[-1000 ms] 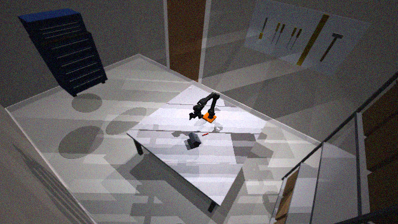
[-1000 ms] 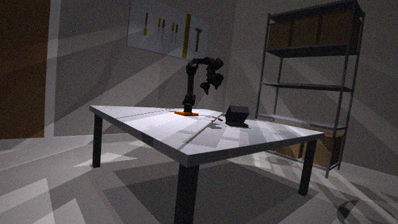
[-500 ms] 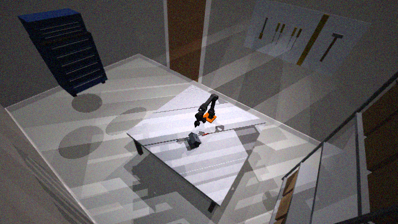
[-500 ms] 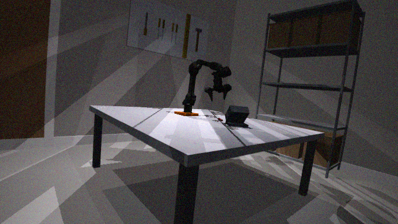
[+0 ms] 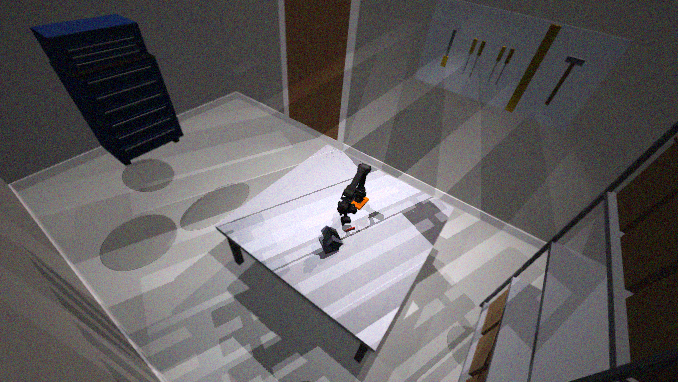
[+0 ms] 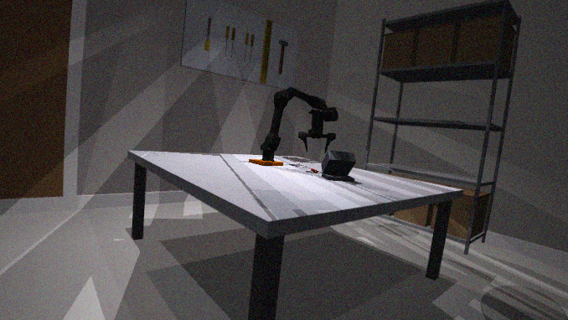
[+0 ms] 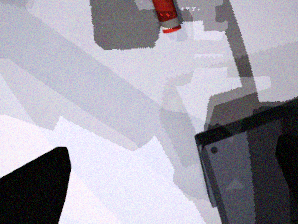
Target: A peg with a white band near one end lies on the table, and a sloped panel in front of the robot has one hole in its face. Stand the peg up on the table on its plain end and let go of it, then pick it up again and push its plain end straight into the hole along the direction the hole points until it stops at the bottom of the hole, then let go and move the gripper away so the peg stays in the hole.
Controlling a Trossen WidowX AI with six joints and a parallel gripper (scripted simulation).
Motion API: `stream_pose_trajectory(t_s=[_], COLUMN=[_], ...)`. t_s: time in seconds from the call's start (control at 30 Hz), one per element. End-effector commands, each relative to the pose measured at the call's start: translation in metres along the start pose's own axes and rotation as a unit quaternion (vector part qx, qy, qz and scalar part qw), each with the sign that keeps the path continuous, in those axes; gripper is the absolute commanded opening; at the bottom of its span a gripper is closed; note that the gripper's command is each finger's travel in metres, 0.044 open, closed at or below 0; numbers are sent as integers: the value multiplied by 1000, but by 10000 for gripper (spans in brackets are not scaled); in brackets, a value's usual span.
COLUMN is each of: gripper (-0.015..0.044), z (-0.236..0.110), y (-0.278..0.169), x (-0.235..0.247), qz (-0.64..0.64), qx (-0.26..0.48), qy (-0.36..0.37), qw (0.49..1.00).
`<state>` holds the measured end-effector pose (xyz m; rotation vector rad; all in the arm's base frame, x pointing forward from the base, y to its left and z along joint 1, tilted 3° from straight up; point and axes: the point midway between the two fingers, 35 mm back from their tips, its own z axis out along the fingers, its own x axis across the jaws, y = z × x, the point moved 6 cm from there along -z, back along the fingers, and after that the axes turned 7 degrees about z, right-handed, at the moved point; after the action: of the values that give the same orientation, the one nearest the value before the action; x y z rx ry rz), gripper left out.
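The red peg (image 5: 350,229) (image 6: 314,170) (image 7: 165,9) lies on its side on the table (image 5: 400,280) (image 6: 201,176). Its pale band shows near its lower end in the wrist view; the other end is cut off by the top edge. The dark sloped panel (image 5: 330,240) (image 6: 338,163) (image 7: 234,175) stands close beside the peg. I cannot make out its hole. My gripper (image 6: 316,151) (image 7: 178,152) is open and empty, pointing down above the table near the peg and the panel. In the wrist view the right finger overlaps the panel's right side.
The arm's orange base (image 5: 360,203) (image 6: 265,162) stands on the table behind the peg. A blue tool cabinet (image 5: 110,90), a tool board on the wall and a shelf rack (image 6: 440,71) with boxes stand away from the table.
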<state>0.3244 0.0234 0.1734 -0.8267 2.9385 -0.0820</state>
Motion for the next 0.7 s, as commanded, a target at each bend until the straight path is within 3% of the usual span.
stream_pose_trajectory(t_s=[0.0, 0.23, 0.67], gripper=[440, 440, 440], z=[9, 24, 37], y=[13, 35, 36], x=[-5, -12, -13], qz=[-55, -147, -149], qx=[-24, -63, -64], qy=[11, 30, 30], qw=[998, 987, 986])
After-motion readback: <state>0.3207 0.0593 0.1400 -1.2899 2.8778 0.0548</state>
